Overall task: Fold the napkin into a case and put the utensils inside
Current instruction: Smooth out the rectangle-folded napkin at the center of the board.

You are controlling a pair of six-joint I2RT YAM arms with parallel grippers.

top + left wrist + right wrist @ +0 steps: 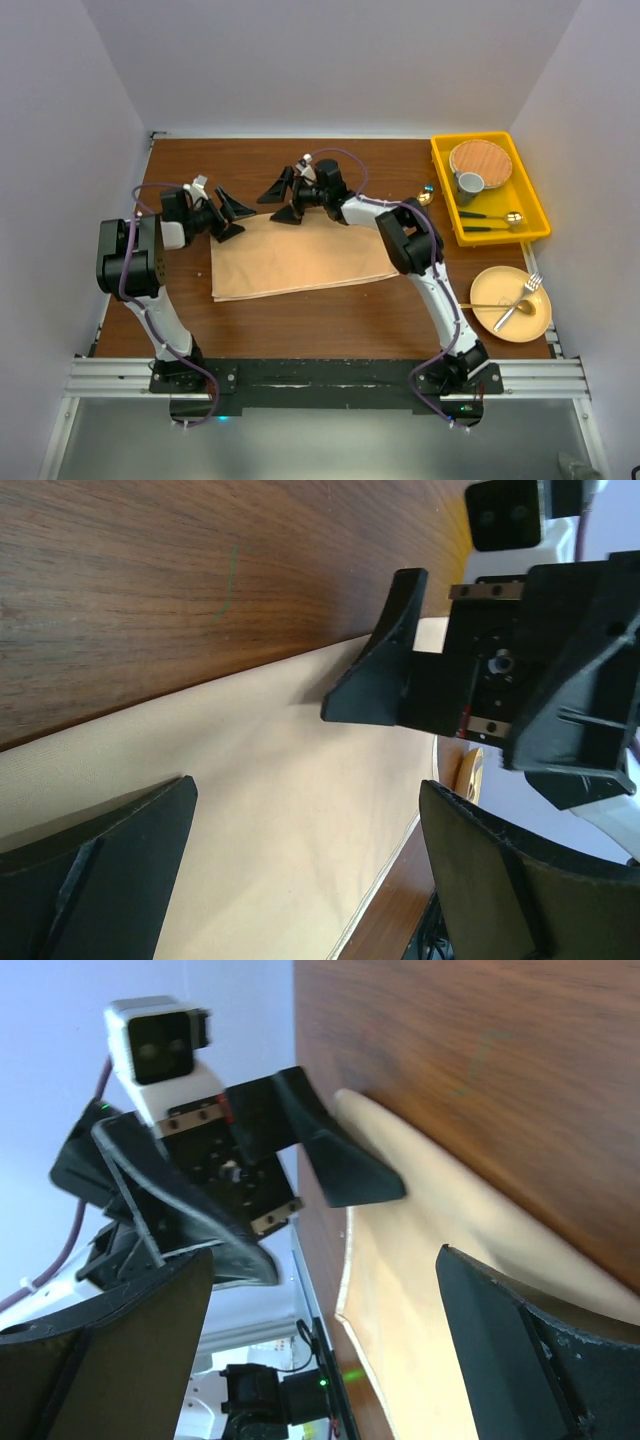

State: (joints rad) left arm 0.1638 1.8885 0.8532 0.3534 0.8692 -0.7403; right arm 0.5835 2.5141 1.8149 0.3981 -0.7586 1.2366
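White walls box in a brown wooden table (300, 165). Napkin (300, 262) lies flat on it, left of centre, as a wide rectangle, with both grippers at its far edge. Left gripper (235, 217) sits at the far left corner, jaws spread wide, nothing between them. Right gripper (282, 201) sits along the same edge, further right, jaws likewise spread and empty. Wrist views do not show whether any fingertip touches the cloth. Fork (524, 293) and spoon (485, 305) rest on a yellow plate (487, 283) at the near right, well apart from the napkin. Step in hand looks like the next fold, far edge toward near. Judgement: both grippers should bite the edge at equal depth and close fully, since satin likely slips. They should then lift low and together, and lay edge on edge without dragging the cloth.
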